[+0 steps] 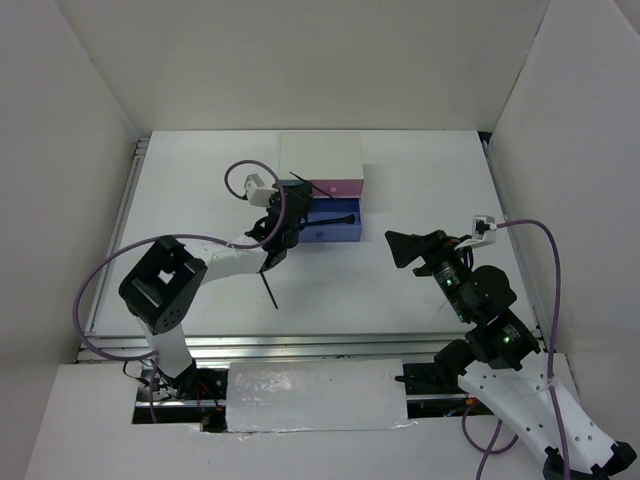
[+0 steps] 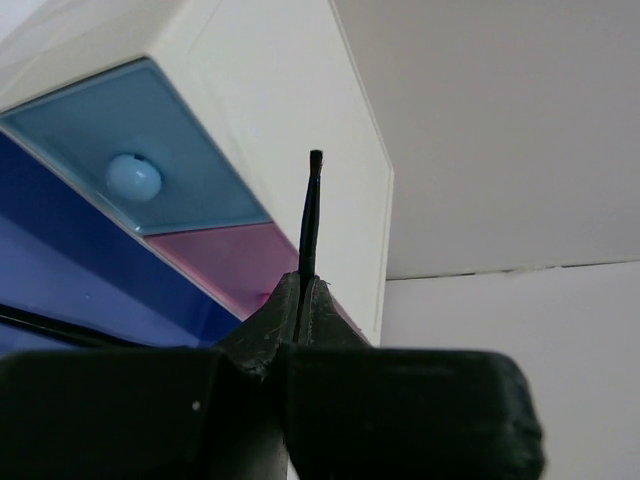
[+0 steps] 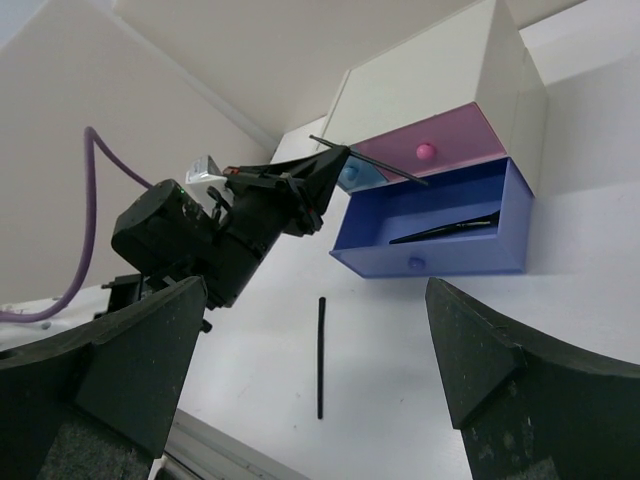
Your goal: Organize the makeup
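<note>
My left gripper (image 1: 283, 222) is shut on a thin black pencil (image 1: 312, 186) and holds it up in front of the white drawer box (image 1: 320, 152). In the left wrist view the pencil (image 2: 310, 215) sticks up from the closed jaws (image 2: 303, 287). A second black pencil (image 1: 270, 290) lies on the table below the left gripper, also seen in the right wrist view (image 3: 321, 355). A thin black brush-like item (image 1: 335, 217) lies in the open blue drawer (image 1: 345, 236). My right gripper (image 1: 415, 250) is open and empty to the right of the drawer. No compacts or tubes show.
The box has a shut pink drawer (image 1: 338, 187) and a small light blue drawer (image 2: 150, 180) with a round knob. White walls enclose the table on three sides. A metal rail (image 1: 300, 345) runs along the near edge.
</note>
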Robot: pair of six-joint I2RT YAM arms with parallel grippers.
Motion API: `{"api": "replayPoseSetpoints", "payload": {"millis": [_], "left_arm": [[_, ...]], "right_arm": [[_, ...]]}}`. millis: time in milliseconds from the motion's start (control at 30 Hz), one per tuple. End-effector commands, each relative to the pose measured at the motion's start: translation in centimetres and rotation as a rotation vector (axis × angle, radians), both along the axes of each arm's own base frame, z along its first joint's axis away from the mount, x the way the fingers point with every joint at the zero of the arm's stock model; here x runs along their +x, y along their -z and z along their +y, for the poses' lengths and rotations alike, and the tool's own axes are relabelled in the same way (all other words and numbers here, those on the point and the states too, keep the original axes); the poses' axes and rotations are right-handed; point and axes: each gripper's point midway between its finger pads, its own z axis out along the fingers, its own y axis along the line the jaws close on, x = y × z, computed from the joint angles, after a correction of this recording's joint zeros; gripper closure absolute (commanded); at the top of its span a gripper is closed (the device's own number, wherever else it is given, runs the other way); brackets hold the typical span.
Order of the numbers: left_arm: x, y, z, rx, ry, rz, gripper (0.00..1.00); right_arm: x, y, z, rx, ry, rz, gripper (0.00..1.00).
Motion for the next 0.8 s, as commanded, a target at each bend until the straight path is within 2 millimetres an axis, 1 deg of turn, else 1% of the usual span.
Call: {"api": "replayPoseSetpoints", "payload": {"millis": [0,33,267,367,400,433,567,600,667,700,767], "left_arm": [[0.2,-0.6,0.1,-0.032,-0.043,-0.055,0.96],[0.2,-0.1,0.1,-0.036,-0.045,-0.047,0.95],[0.1,1.5,-0.1,-0.060,-0.051,-0.037,0.90],[-0.1,2.2,-0.4,-0.057,-0.054,-0.028,0.82],[-0.1,2.5,-0.4,-0.058,-0.055,-0.019,0.77],[-0.1,2.9,-0.6,-0.058,-0.053,-0.012,0.75],[-0.3,3.4,-1.0,-0.065,-0.048,-0.002,0.74],[-0.3,3.7,-1.1,-0.062,-0.048,0.002,0.72],[-0.5,4.0,-1.2,-0.059,-0.045,0.014,0.66],[-0.7,4.1,-1.3,-0.064,-0.044,0.017,0.58],[-0.9,4.0,-1.2,-0.066,-0.050,0.014,0.45]], "right_arm": [[0.0,-1.0,-0.1,0.004,0.003,-0.028,0.02],[-0.1,-1.0,-0.1,0.005,0.001,-0.029,0.02],[-0.1,-1.0,0.0,0.001,-0.006,-0.032,0.02],[-0.2,-1.0,0.0,0.001,-0.008,-0.034,0.02],[-0.2,-1.0,0.1,0.001,-0.011,-0.034,0.02],[-0.2,-1.1,0.0,0.002,-0.009,-0.037,0.02],[-0.2,-1.1,-0.1,0.000,-0.006,-0.036,0.02],[-0.3,-1.1,-0.1,0.002,-0.008,-0.039,0.02],[-0.3,-1.1,-0.1,0.002,-0.005,-0.039,0.02],[-0.3,-1.1,-0.1,0.000,-0.006,-0.038,0.02],[-0.3,-1.1,-0.1,0.000,-0.008,-0.038,0.02]]}}
